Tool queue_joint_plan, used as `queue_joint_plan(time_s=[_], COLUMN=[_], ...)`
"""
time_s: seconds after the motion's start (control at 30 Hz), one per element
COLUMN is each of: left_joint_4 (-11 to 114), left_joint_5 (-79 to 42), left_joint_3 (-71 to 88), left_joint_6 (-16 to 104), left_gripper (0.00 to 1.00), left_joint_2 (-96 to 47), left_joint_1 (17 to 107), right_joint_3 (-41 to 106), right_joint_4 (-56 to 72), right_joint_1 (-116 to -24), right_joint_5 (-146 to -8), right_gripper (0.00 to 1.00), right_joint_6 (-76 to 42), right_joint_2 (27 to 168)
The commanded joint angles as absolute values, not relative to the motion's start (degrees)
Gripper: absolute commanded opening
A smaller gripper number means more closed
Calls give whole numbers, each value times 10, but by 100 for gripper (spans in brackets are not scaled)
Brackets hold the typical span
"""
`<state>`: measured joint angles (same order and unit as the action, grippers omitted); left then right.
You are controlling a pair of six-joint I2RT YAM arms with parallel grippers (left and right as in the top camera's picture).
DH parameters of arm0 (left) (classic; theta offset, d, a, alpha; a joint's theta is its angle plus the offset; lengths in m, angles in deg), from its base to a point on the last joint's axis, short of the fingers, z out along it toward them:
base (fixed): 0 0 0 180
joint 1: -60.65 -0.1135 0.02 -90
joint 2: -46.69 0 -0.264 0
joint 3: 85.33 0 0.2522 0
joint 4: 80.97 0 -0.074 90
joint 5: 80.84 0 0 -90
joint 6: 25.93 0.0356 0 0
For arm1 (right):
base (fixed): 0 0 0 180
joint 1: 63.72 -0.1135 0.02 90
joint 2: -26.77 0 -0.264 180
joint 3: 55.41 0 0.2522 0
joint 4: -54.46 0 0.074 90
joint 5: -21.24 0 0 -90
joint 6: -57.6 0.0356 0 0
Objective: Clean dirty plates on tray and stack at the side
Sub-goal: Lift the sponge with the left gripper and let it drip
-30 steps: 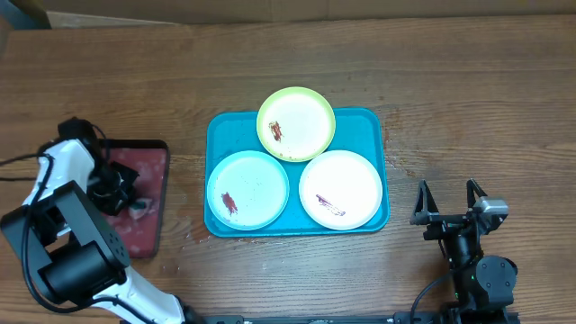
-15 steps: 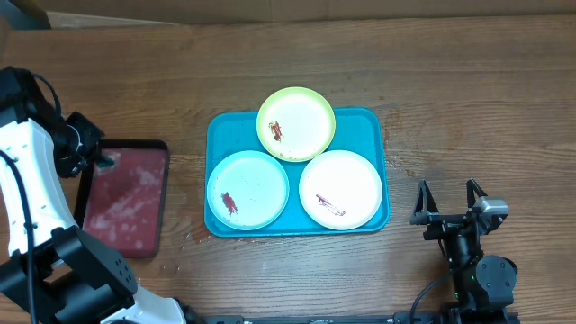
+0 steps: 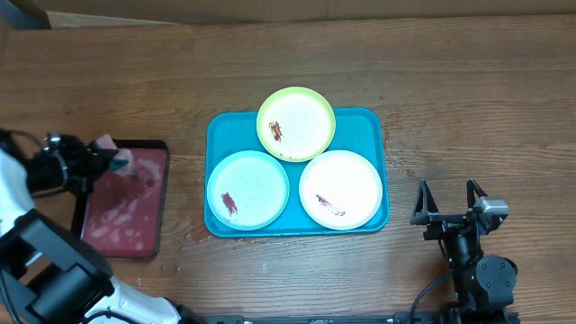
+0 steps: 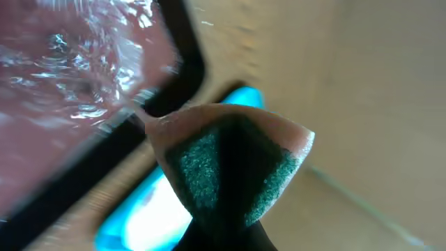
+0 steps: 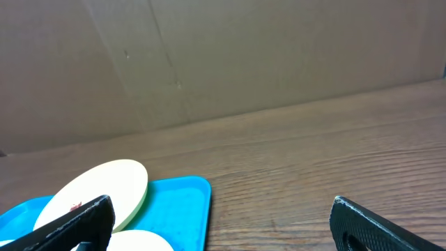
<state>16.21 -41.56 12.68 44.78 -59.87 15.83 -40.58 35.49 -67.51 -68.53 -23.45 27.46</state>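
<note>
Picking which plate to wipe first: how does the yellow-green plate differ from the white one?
The yellow-green plate sits farthest back, overhanging the far rim of the blue tray; the white plate lies fully inside its near right corner. The yellow-green plate's smear is a short reddish-brown blotch left of centre; the white plate's is a longer dark streak toward its near edge. Both are round, face up and dirty.

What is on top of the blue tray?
Three plates: a yellow-green plate, a light blue plate and a white plate, each smeared reddish-brown. The floor of the tray under them is covered and cannot be seen.
</note>
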Motion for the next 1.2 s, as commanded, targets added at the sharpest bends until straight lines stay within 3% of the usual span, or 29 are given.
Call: queue_joint_plan(time_s=[0.0, 0.43, 1.17], left_joint_4=[129, 30, 30], left_joint_5=[-580, -732, -711], left_joint_3=[129, 130, 130], left_joint_6=[459, 456, 457], left_gripper=[4, 4, 4], left_joint_2=[-593, -593, -593], left_joint_1=[130, 97, 47], right_joint_3=[-412, -412, -412], right_joint_4=[359, 359, 359], right_joint_1=[-672, -672, -672], right_joint_5=[-685, -685, -685], right_gripper=[100, 100, 100], right_joint_6=[-237, -237, -237], right_joint_2=[269, 269, 269])
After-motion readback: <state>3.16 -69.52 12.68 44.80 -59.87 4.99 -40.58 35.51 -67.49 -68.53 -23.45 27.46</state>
